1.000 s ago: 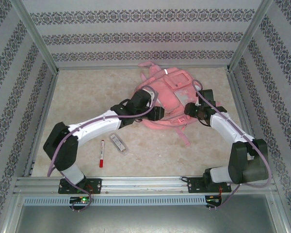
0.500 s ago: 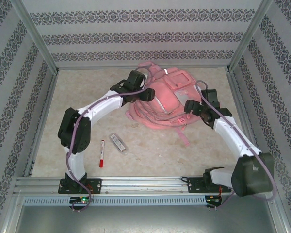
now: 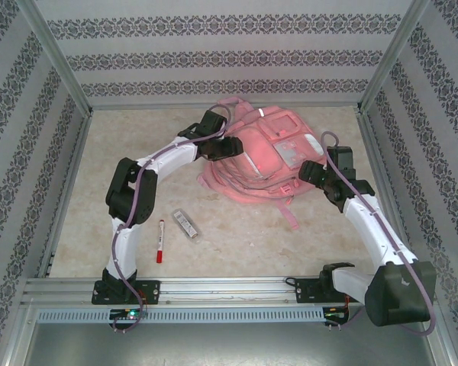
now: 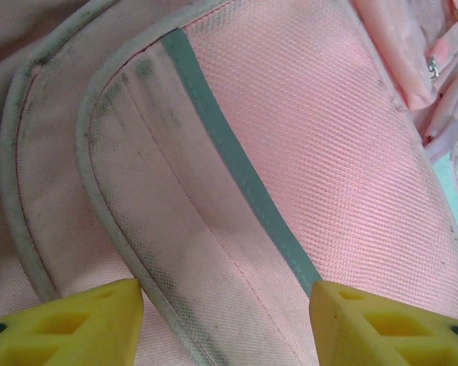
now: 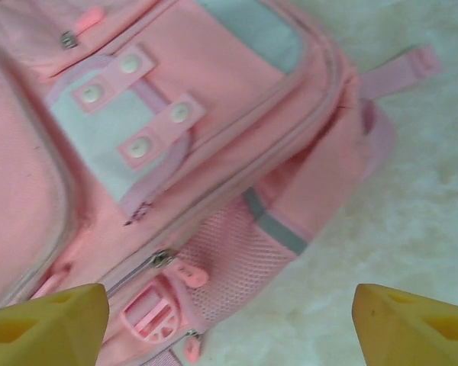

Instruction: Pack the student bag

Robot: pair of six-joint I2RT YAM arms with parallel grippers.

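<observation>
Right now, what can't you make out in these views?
- Top view: left arm overlaps the student bag; open or zipped, can't tell.
- Left wrist view: left gripper cut off by the bottom edge; contact with the bag unclear.
- Top view: clear item beside the marker too small to identify.

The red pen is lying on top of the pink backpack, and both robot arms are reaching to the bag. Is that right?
Not quite. The red pen lies on the table, apart from the pink backpack, as the top external view shows. The left gripper and right gripper do reach the backpack.
</observation>
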